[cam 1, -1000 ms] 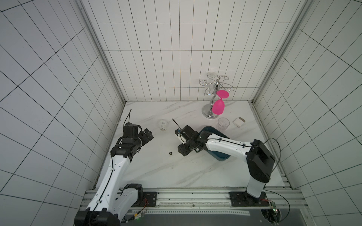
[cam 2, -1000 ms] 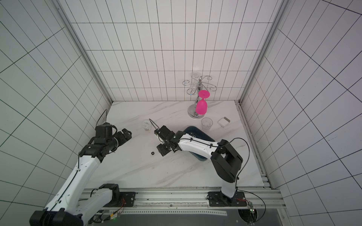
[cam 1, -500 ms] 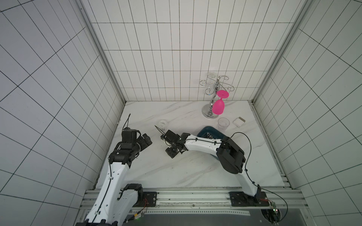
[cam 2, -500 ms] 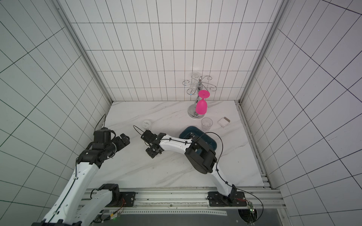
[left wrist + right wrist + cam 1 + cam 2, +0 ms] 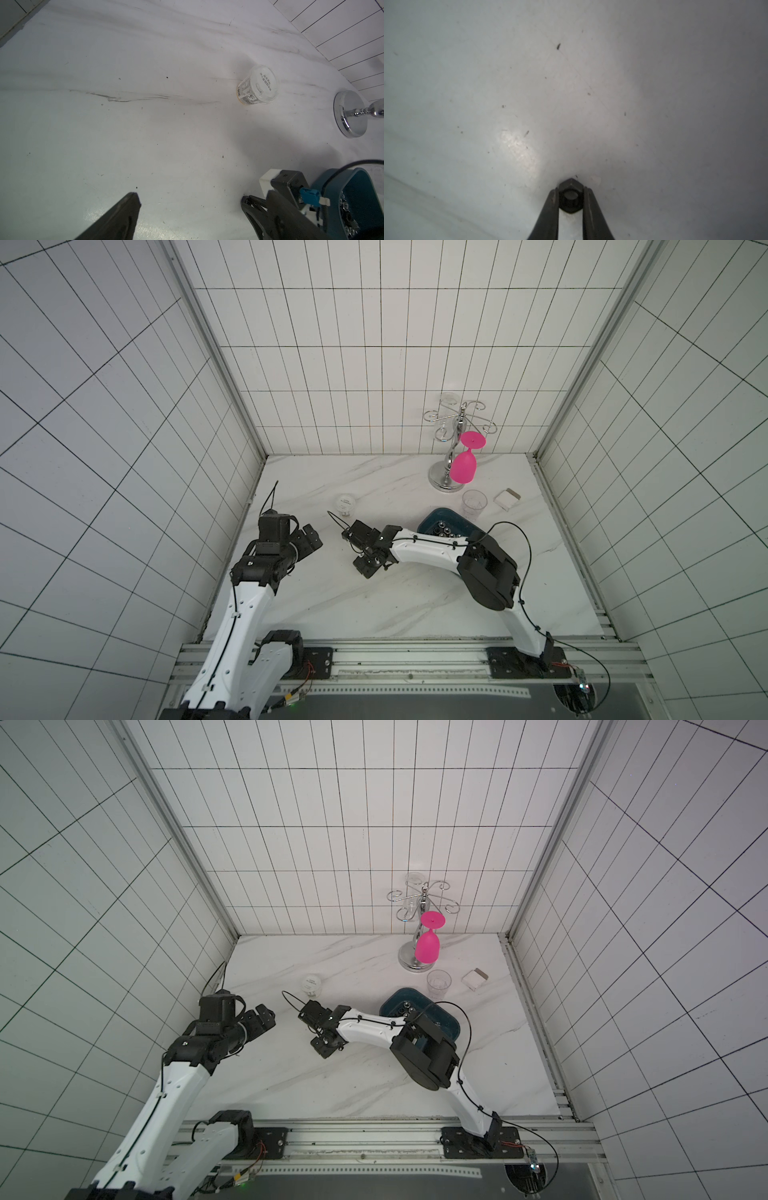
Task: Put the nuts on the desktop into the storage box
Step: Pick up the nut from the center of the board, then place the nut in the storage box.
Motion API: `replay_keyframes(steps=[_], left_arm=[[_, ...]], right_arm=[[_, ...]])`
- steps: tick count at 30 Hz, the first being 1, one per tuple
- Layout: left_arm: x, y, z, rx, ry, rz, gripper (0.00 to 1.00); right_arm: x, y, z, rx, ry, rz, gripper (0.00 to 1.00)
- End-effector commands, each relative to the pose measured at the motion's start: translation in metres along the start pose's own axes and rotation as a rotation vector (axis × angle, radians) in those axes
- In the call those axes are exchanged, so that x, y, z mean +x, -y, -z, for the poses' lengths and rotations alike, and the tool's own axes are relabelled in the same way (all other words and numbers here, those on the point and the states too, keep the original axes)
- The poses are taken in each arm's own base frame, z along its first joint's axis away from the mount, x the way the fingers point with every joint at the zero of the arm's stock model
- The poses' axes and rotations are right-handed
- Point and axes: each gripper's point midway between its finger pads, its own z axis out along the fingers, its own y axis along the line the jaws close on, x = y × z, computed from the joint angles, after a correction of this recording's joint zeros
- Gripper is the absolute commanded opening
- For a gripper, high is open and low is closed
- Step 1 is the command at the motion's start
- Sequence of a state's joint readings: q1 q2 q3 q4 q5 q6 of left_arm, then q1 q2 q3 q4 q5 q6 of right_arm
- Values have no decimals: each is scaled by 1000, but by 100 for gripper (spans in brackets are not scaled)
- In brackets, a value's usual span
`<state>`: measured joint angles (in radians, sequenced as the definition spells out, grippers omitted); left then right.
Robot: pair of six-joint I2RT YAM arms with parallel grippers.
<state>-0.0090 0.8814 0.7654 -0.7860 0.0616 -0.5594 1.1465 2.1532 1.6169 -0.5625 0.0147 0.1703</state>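
Nut [image 5: 570, 197], the black one, is now pinched in our right gripper [image 5: 569, 192], which has just closed; we may carry it to the box [image 5: 429, 521] to the right of it.

Legible print is on the cup [image 5: 257, 87] only. The lid [image 5: 263, 84] has two lines of grey Chinese text. The first looks like "从今天起", the second is too soft to call, and a tiny line beside them is illegible. The side label [image 5: 246, 92] has a barcode [image 5: 239, 91] and dense fine print, unreadable. In both top views the cup [image 5: 345, 502] [image 5: 311, 982] sits toward 11 o'clock from the middle of the desktop [image 5: 332, 605]. The lid text there is just grey smudges.
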Motion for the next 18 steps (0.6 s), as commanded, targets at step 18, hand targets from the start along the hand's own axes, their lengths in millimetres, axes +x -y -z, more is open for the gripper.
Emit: replay_keyframes(steps=[18], left_arm=[[-11,68,-9,209,33,-85,98]], right_arm=[[135,243,121,346,52,-691,18]])
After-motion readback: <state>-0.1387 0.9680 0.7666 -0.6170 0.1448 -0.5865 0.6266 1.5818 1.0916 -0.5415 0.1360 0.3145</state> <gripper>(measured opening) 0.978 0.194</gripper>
